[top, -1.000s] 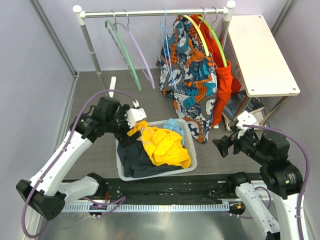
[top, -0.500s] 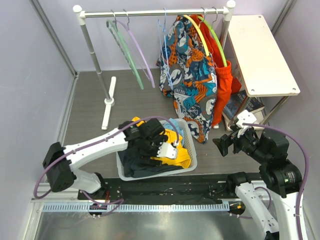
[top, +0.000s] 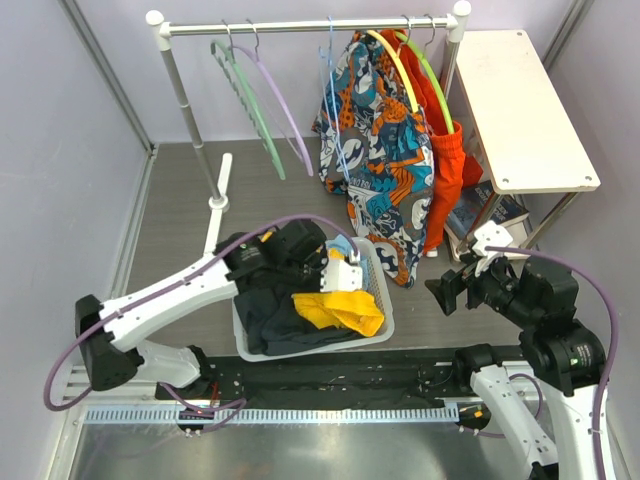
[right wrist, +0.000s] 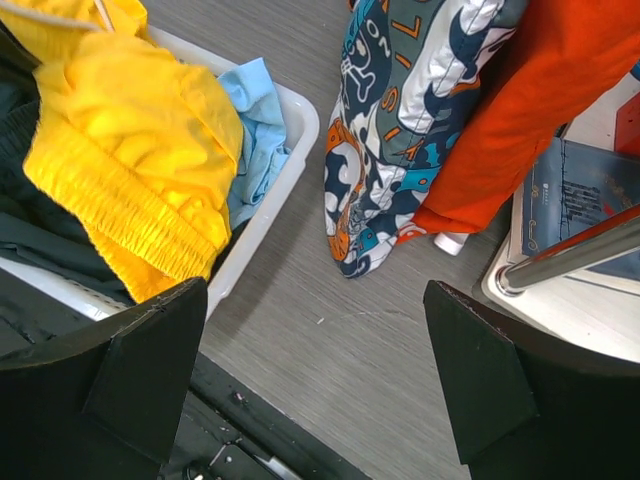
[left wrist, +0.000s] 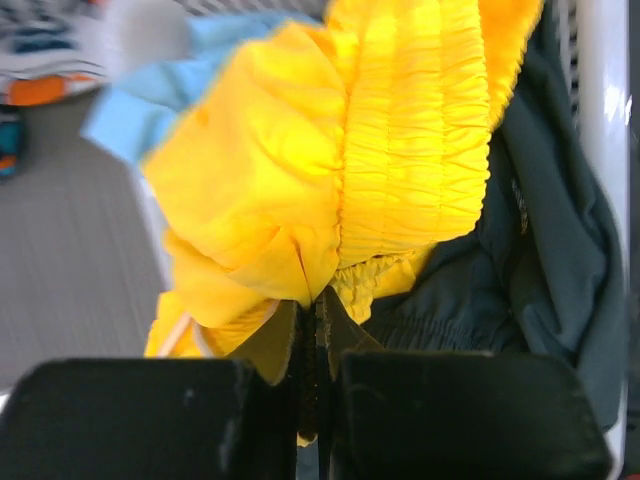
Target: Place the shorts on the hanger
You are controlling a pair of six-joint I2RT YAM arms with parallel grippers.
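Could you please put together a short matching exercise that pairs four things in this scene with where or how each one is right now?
Things
1. bright yellow fabric shorts
2. thin light-blue clothes hanger
3. white plastic laundry basket
4. right gripper

Places or states
A. open, holding nothing
B. hanging from the clothes rail
C. pinched in the shut left gripper
D. standing on the grey floor

Pairs: 1-C, 2-B, 3-D, 4-A
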